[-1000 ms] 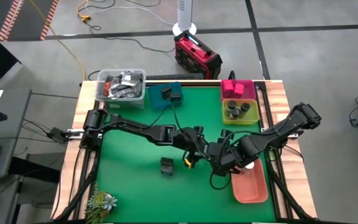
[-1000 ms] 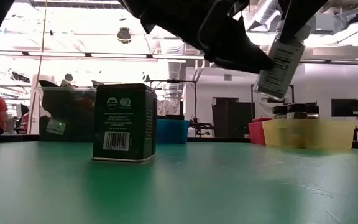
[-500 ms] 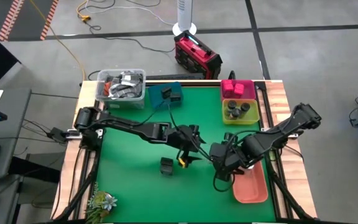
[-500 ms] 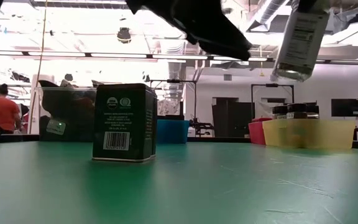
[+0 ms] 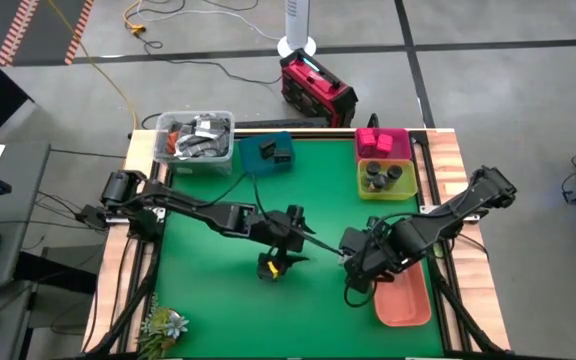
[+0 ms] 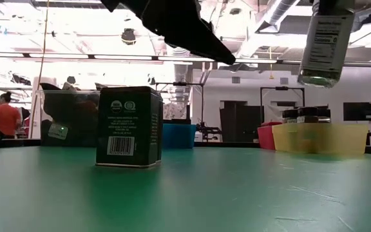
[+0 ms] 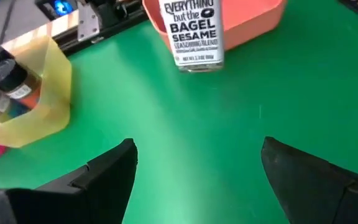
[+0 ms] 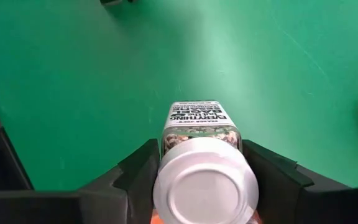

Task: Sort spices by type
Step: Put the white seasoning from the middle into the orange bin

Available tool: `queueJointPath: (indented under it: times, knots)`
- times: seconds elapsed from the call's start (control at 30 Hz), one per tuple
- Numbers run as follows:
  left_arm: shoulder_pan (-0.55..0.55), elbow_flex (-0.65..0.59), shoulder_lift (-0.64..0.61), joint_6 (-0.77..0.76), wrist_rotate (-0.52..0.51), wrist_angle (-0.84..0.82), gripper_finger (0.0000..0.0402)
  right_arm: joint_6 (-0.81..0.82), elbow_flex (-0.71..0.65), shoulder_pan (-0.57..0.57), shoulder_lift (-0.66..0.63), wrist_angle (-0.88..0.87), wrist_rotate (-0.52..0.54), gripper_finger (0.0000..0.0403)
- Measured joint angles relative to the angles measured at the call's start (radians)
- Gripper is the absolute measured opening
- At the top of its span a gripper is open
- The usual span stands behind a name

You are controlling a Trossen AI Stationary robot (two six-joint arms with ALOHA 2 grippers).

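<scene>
My right gripper (image 8: 204,168) is shut on a white-capped spice jar (image 6: 327,45) labelled as bagel sesame blend. It holds the jar above the mat at the table's right, next to the salmon tray (image 5: 401,295). The jar also shows in the left wrist view (image 7: 194,31). My left gripper (image 7: 194,168) stands open at mid-table (image 5: 298,245) with nothing between its fingers, pointing toward the jar. A dark grey tin (image 6: 129,127) stands upright on its base on the mat, just below the left hand (image 5: 266,266). My right gripper pinches the jar between its two fingers, at the jar's upper sides by the white cap (image 8: 165,140). The fingers come steeply from above. The jar hangs upright below them, cap up, lifted clear of the mat.
At the far edge stand a clear tub of grey clutter (image 5: 196,138), a teal tray (image 5: 268,152) with dark tins, a pink tray (image 5: 382,142) with magenta boxes and a yellow tray (image 5: 386,180) with dark-lidded jars. A small plant (image 5: 163,322) sits at the near left corner.
My left gripper has come away from the jar and drawn back toward the table's left edge, over the dark tin. My right gripper has risen with the jar and turned it from tilted to upright.
</scene>
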Motion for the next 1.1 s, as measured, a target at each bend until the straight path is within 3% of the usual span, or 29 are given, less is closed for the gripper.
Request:
queueJointPath:
  times: [0.2, 0.73, 1.1]
  knots:
    - [-0.032, -0.002, 0.013, 0.021, -0.109, 0.035, 0.0329, -0.098, -0.001, -0.069, -0.002, 0.028, -0.034, 0.0232]
    - [-0.031, 0.029, 0.012, -0.072, -0.007, 0.091, 0.0329, -0.231, -0.002, -0.26, -0.002, 0.182, 0.045, 0.0234]
    - [-0.034, 0.029, 0.013, -0.079, -0.004, 0.014, 0.0329, -0.189, -0.002, -0.199, -0.06, 0.062, 0.045, 0.0234]
